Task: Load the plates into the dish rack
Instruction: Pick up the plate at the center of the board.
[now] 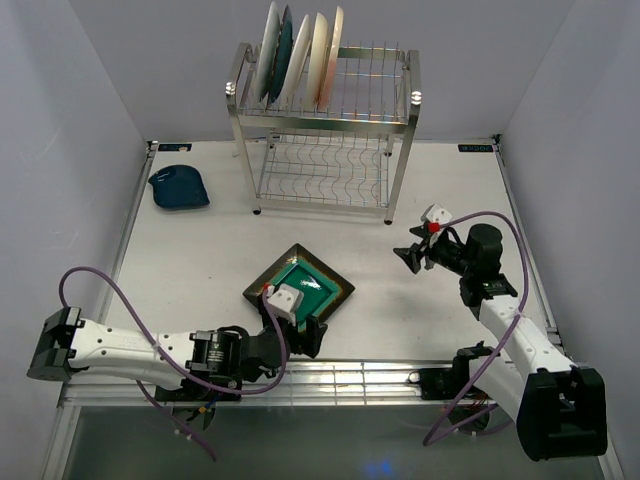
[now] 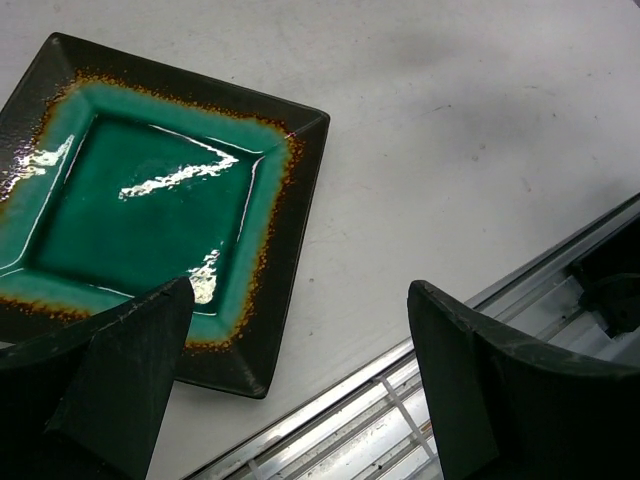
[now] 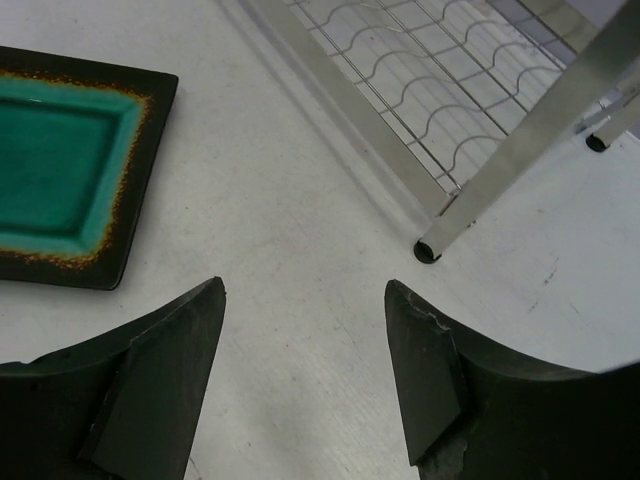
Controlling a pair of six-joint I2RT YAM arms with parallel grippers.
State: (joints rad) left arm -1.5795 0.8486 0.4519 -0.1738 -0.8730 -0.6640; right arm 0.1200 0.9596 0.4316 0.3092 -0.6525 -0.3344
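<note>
The square green-glazed ceramic plate with a dark rim (image 2: 150, 200) lies flat on the white table (image 1: 200, 260) near its front edge, well apart from the two-tier steel wire dish rack (image 1: 400, 190) at the back. The bright reflections on its glaze suggest a hard, slick surface. It is judged stiff, brittle and fairly heavy for its size, so a slip or a knock against wire could chip it. The base sits flush on the table and no gap shows beneath it. The sloping dark rim is the only evident purchase, best taken at mid-edge or at the near corner with one finger over and one under. The left gripper (image 2: 300, 310) hangs just above the plate's near corner with its jaws spread wide and nothing between them; one finger overlaps the rim and the other stands over the table's front rail. The right gripper (image 3: 305, 300) is likewise parted and empty, low over bare table between the plate and the rack's front post. Several round plates (image 1: 300, 55) stand on edge in the left part of the upper tier. A small dark blue dish (image 1: 180, 188) rests at the far left, awaiting loading.
</note>
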